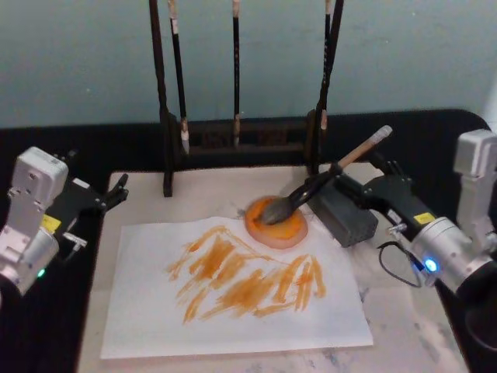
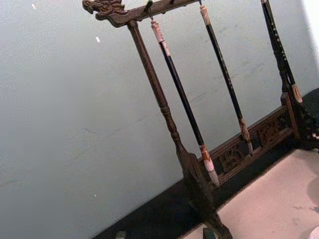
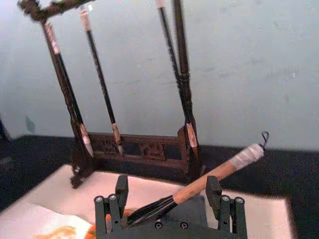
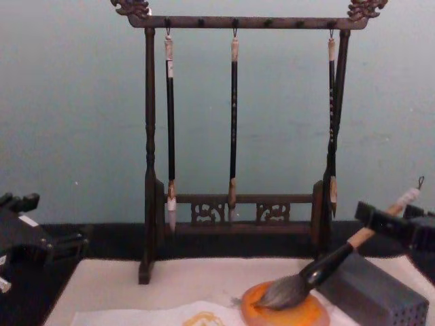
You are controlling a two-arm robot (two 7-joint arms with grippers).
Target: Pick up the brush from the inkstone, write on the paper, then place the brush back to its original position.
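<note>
- At the far left of the head view, the left end effector hangs over the dark table edge, just beside the beige mat; its two dark fingers are wide open and hold nothing.
- Next comes one whitish sheet of paper, lying flat on the mat and bearing several yellow-orange strokes that form no readable characters.
- Behind the paper stands one dark carved wooden brush rack with two posts, and three slim black-shafted brushes with pale tips hang from its top bar.
- One flat round orange inkstone lies at the paper's upper right corner, its near edge touching or overlapping the sheet.
- One large brush rests tilted, with its fat grey-brown bristle head down on the inkstone, then a black ferrule, a tan wooden handle and a white end cap with a small loop rising to the right.
- One grey rectangular block with a dotted face sits just right of the inkstone.
- From the right, the right end effector has its jaws spread either side of the brush handle, with gaps on both sides, so it grips nothing.
- No legible writing; yellow stickers on both arms are unreadable.
</note>
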